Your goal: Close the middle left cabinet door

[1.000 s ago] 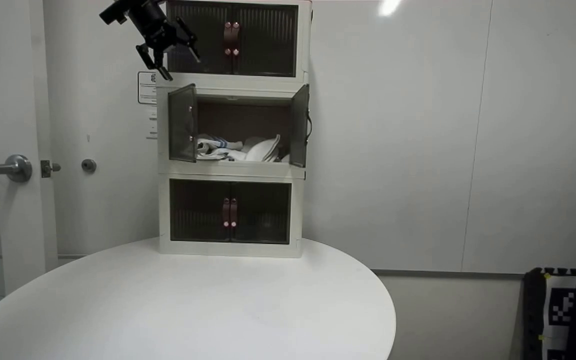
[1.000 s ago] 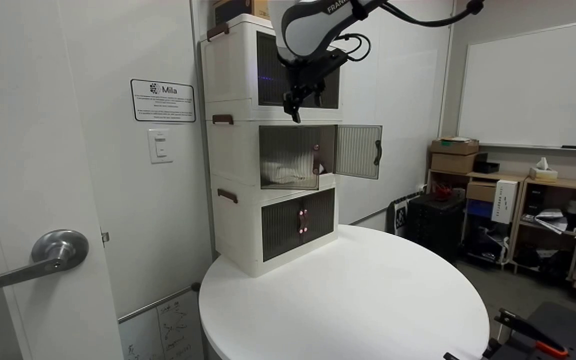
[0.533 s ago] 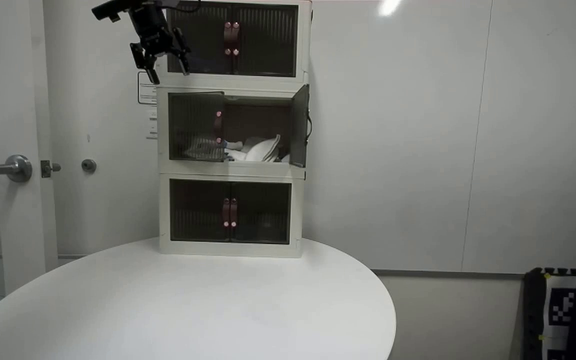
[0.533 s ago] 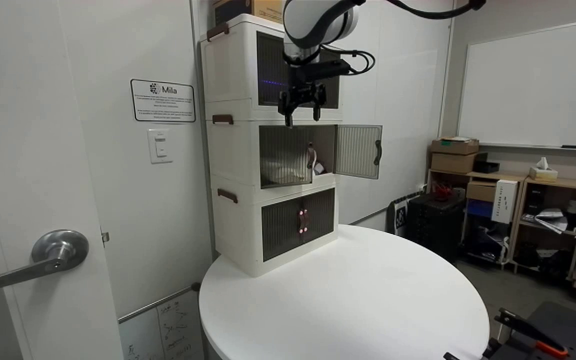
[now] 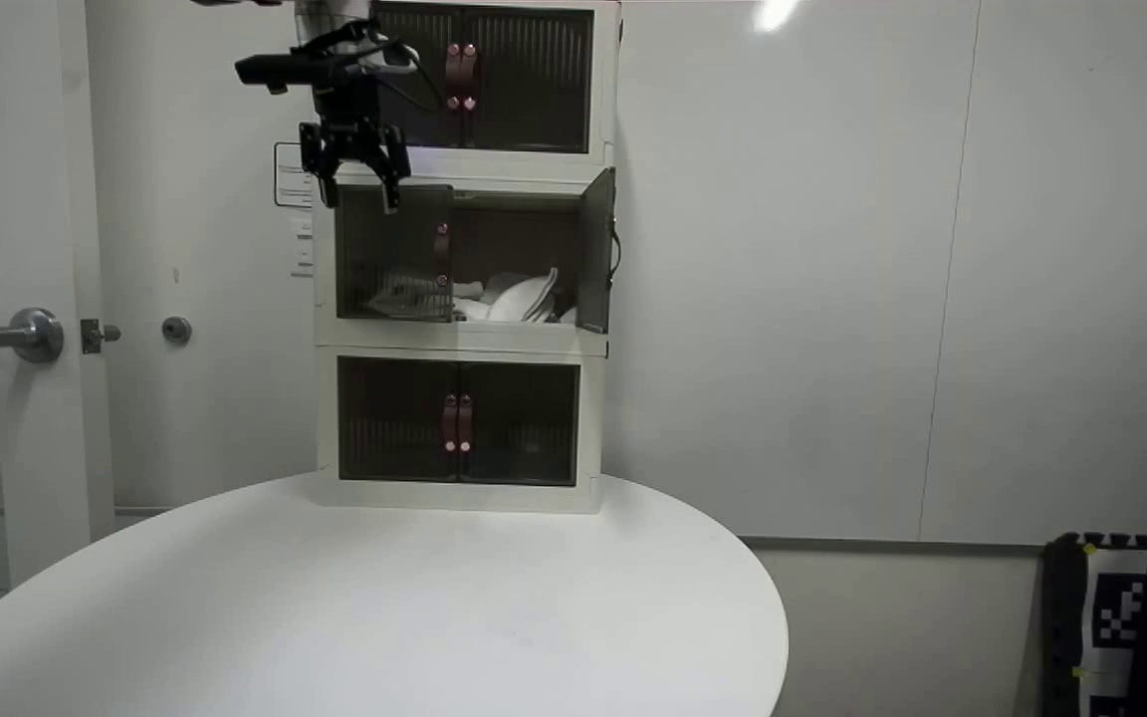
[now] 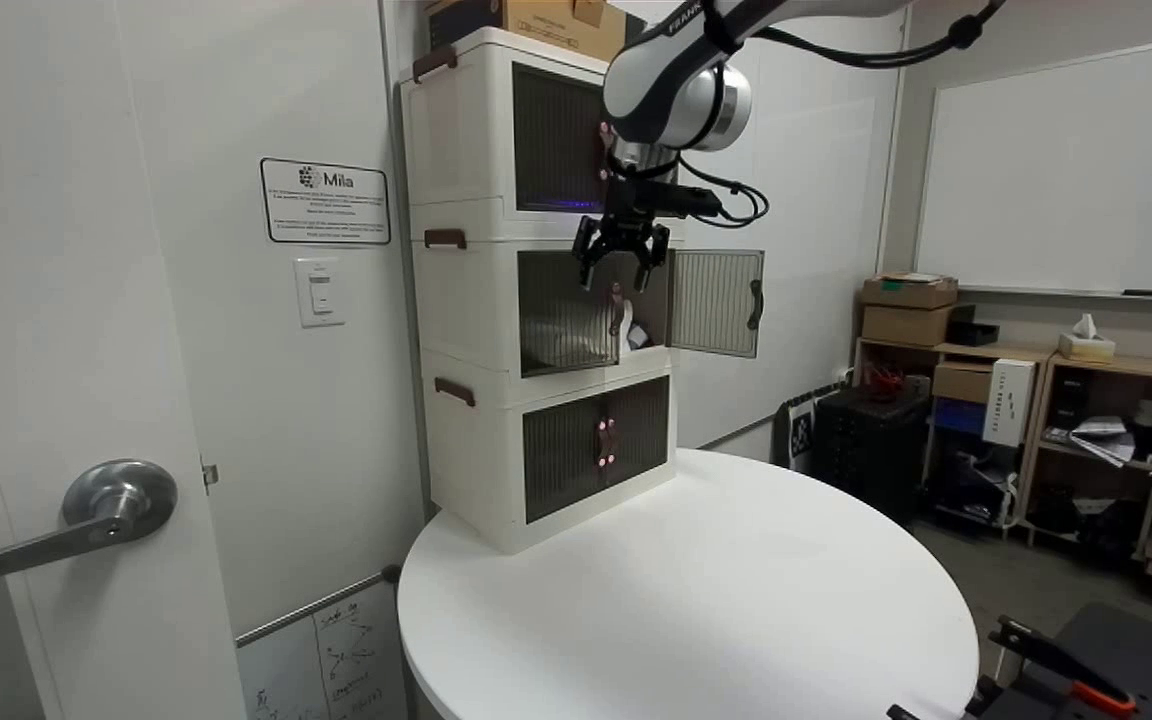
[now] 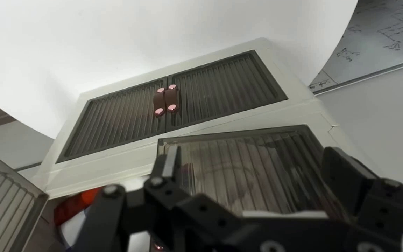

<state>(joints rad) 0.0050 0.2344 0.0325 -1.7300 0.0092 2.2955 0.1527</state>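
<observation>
The middle left cabinet door [image 5: 392, 261] is a dark grey-brown ribbed pane with a dark red handle. It stands almost flush with the cabinet front, its free right edge slightly ajar. It also shows in an exterior view [image 6: 566, 320] and in the wrist view [image 7: 236, 168]. My gripper [image 5: 361, 204] is open with nothing between its fingers, pointing down in front of the door's upper part. It also shows in an exterior view [image 6: 615, 285] and in the wrist view [image 7: 254, 159]. I cannot tell whether a finger touches the door.
The middle right door [image 5: 596, 251] stands swung wide open. White cloth items [image 5: 524, 297] lie inside the compartment. Closed dark doors are above [image 5: 529, 80] and below [image 5: 519, 423]. The cabinet stands on a white round table [image 5: 384, 607]. A cardboard box [image 6: 566, 25] sits on top.
The middle left door has swung inward from well open to nearly flush. My gripper has straightened from a tilted pose, then moved down.
</observation>
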